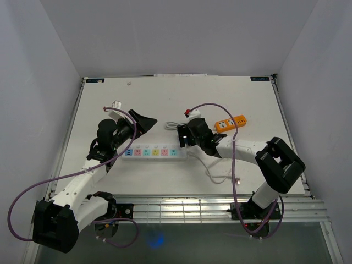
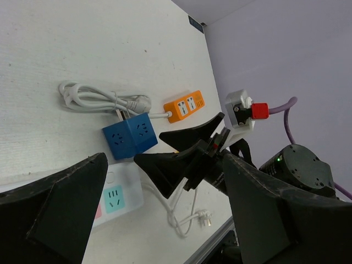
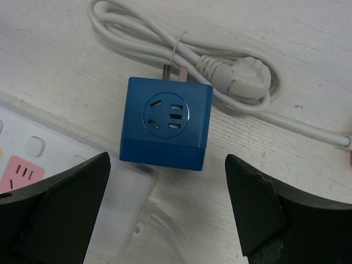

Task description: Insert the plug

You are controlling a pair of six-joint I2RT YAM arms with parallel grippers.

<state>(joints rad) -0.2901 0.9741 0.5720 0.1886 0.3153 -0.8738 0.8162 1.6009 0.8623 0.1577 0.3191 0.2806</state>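
A blue cube adapter [image 3: 165,121] lies on the table with its metal prongs [image 3: 173,70] pointing away, right beside the end of the white power strip [image 3: 33,148]. My right gripper [image 3: 168,162] hangs open just over the cube's near edge, with nothing between its fingers. The top view hides the cube under that gripper [image 1: 188,135]. My left gripper [image 1: 140,126] is open and empty above the left part of the white power strip [image 1: 154,152]. From its wrist view I see the cube [image 2: 129,135] and the strip's coloured sockets [image 2: 115,199].
An orange power strip [image 1: 231,123] lies to the right, its white cable coiled behind the cube [image 3: 165,38] and ending in a white plug [image 3: 242,80]. The white strip's own cord and plug [image 2: 204,220] lie loose near the table's front edge [image 1: 220,193].
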